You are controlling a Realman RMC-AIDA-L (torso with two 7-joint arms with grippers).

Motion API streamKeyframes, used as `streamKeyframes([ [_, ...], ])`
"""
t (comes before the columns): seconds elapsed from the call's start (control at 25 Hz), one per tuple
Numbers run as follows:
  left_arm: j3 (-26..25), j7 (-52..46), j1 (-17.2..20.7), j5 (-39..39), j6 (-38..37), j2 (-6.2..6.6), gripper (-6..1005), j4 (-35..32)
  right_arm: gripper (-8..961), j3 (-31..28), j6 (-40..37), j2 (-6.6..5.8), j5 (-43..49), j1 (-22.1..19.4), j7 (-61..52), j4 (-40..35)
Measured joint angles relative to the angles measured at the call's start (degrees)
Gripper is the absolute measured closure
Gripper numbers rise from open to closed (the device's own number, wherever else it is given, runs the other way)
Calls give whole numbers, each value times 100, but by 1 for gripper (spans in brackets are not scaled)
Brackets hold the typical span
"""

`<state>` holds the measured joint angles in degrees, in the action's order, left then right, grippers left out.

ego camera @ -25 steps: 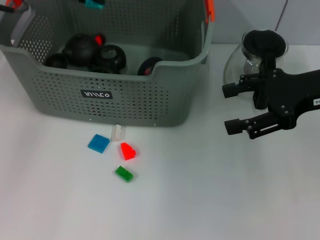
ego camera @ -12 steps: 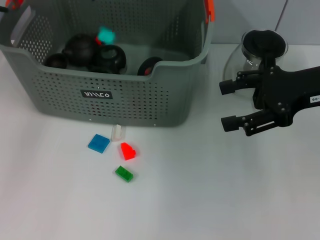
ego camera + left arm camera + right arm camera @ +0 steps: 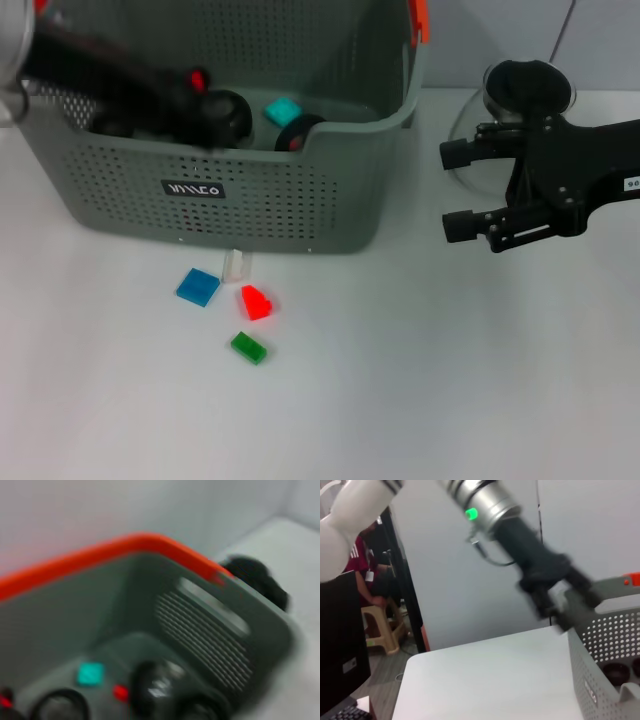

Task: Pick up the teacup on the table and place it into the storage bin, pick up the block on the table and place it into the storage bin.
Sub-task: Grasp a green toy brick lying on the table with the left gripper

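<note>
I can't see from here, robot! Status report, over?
Left tool over storage bin. Teal block inside bin. Right tool open, beside glass pitcher. Four small blocks wait on table.

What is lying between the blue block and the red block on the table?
In the head view, a small clear block lies between the blue block and the red block, slightly farther back, close to the storage bin wall.

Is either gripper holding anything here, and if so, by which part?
Nothing is held. The right gripper hovers open and empty beside the glass pitcher. The left arm blurs over the storage bin, its jaws unreadable; the teal block lies loose inside the bin.
</note>
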<state>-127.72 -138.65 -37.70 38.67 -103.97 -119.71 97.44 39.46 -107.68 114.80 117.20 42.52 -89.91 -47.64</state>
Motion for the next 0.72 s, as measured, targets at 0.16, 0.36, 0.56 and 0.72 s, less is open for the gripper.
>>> streamKeyframes([
  [0.16,400,177,531,-21,-300,-317,40,750,12,-56,117,-1,-21,-23,-12,46],
  [0.36,1004,684,1124,-47,-490,-462,38,907,12,-78,201,3,-23,-25,-15,103],
  [0.56,1247,1084,1252,-61,-305,-473,37,249,12,-49,324,22,-23,13,24,244],
  [0.72,1498,1294,1172,-148,-24,-442,39,-390,12,-30,380,40,-23,33,27,297],
])
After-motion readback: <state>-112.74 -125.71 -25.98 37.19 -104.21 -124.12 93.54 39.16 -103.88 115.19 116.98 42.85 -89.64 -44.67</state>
